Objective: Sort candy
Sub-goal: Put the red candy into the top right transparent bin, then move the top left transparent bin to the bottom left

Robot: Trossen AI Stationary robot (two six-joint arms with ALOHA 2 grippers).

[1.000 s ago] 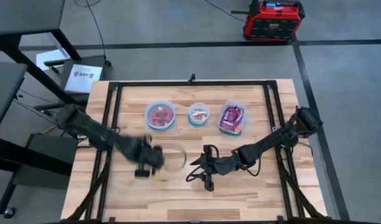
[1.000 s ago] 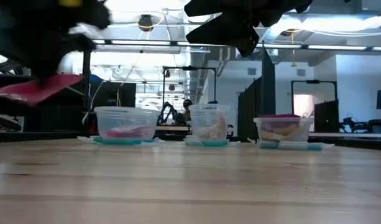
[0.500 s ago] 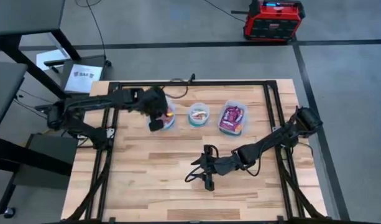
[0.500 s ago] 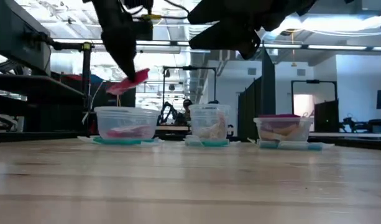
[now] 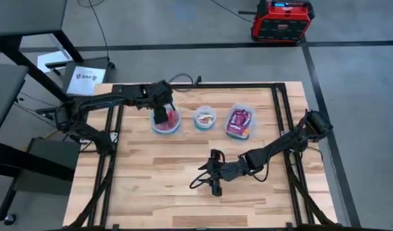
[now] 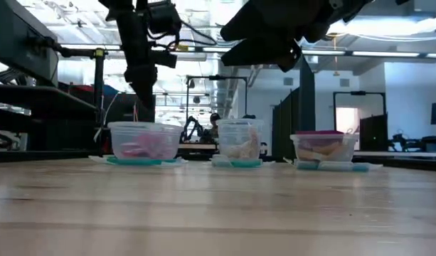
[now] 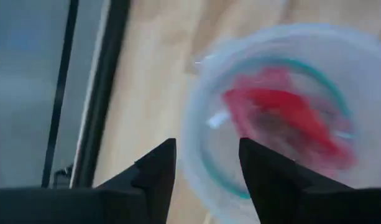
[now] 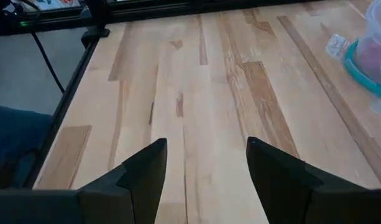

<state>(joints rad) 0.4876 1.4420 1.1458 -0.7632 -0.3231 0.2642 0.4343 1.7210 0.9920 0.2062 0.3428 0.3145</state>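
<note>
Red candy (image 7: 283,115) lies in the round container (image 5: 165,120) at the far left of the row of three, and I have the left tool (image 5: 161,115) hanging directly above that container, fingers parted with nothing between them in the left wrist view. I judge this to be the drop-off step for a red packet. To do it well, I want the arm to rise straight up before swinging away, so a finger does not catch the clear rim and drag the container across the counter (image 5: 183,192). The middle container (image 5: 205,118) holds pale sweets and the rectangular container (image 5: 240,121) holds purple ones, so the three sorts seem kept apart. The right tool (image 5: 212,181) waits well above the middle of the counter, well apart from the containers, its fingers spread and empty over bare wood in its own wrist view. I see no loose candy left on the counter in the high view, so I would check the near edge before sending either arm out again.
</note>
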